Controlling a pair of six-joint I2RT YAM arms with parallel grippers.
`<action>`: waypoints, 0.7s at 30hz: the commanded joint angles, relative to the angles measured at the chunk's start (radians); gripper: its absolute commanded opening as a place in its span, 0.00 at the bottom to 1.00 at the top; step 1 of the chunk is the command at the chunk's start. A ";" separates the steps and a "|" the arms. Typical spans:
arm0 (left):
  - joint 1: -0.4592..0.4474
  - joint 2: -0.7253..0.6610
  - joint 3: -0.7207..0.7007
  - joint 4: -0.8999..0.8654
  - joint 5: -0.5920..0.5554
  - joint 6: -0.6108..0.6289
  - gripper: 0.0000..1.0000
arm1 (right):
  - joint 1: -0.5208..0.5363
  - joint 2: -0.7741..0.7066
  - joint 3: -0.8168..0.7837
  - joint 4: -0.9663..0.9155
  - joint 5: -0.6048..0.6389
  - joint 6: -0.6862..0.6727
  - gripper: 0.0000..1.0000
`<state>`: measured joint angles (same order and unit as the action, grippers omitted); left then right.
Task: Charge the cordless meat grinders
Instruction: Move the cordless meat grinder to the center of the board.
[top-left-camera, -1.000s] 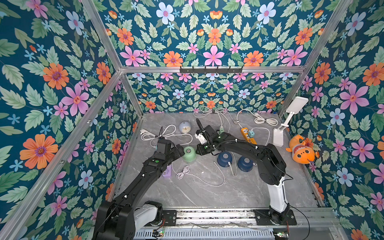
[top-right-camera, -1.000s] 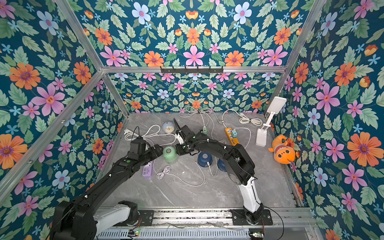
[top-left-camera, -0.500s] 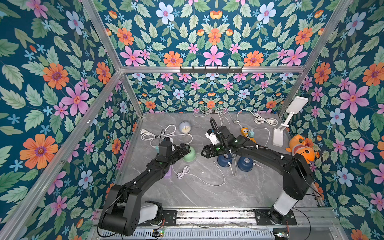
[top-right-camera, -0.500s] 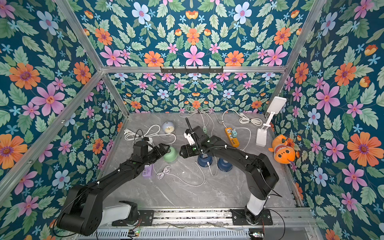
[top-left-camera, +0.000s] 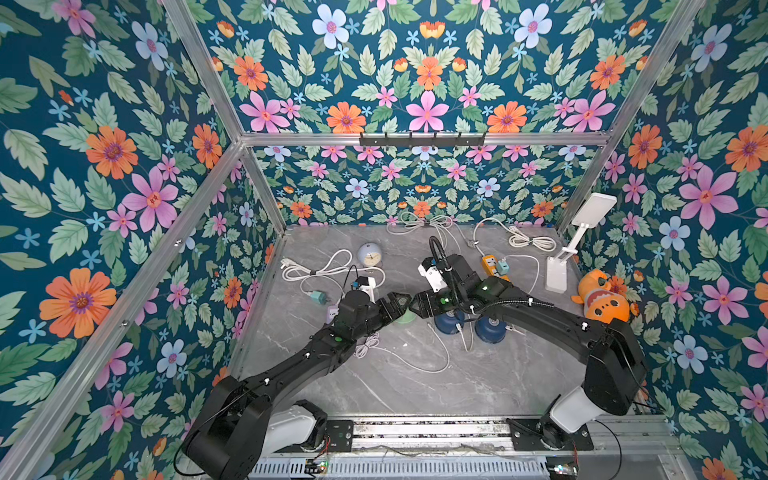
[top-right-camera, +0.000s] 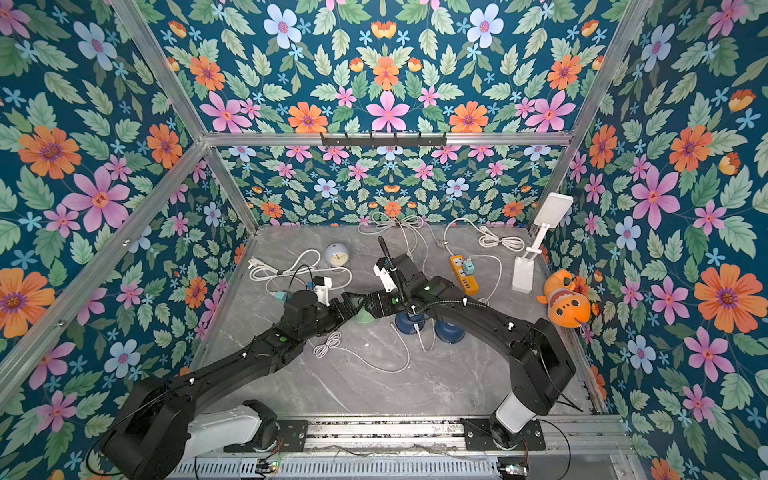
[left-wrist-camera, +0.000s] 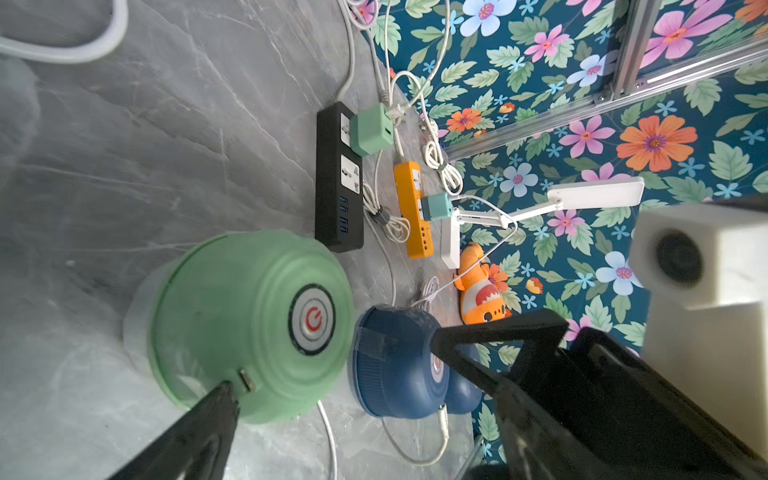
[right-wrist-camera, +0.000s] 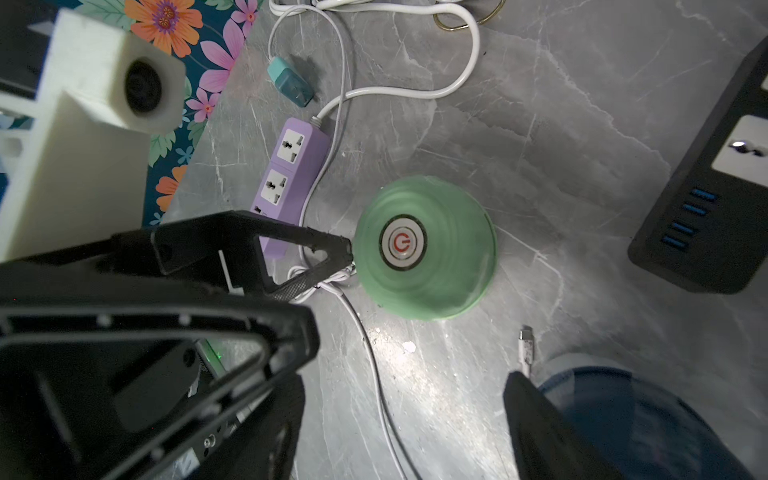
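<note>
Both arms stretch out low and long across the table and meet at the mint green grinder, wrists levelled so the two grippers face each other almost tip to tip above it.

The left gripper comes at the mint green grinder from the side where the purple power strip lies. Its jaws are spread wide and carry nothing. In the left wrist view, one fingertip sits right at the grinder's side wall, by the small port there. The right wrist view shows a finger tip against the dome's edge. Whether it presses or only meets the wall cannot be told.

The right gripper reaches in from the opposite side, passing over the nearer navy grinder, which stands just beside the mint green one. The second navy grinder stands next to that, farther from it. The right jaws are parted and empty, and one finger hangs in front of the navy dome.

The mint green grinder stands upright on the table, button up. A white cable plug lies loose on the table between it and the nearer navy grinder.
</note>
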<state>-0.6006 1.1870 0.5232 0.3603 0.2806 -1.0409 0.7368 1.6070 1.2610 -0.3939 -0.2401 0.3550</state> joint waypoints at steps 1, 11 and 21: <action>-0.029 -0.017 -0.009 0.048 -0.055 -0.042 0.97 | -0.003 0.013 0.010 -0.039 0.063 0.005 0.61; -0.023 -0.187 0.095 -0.452 -0.335 0.103 0.97 | -0.049 0.189 0.112 -0.082 0.049 0.006 0.29; 0.167 -0.204 0.032 -0.471 -0.234 0.179 0.97 | -0.048 0.385 0.312 -0.083 -0.088 -0.024 0.27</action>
<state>-0.4732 0.9886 0.5682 -0.0963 -0.0002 -0.9062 0.6872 1.9644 1.5391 -0.4744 -0.2504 0.3496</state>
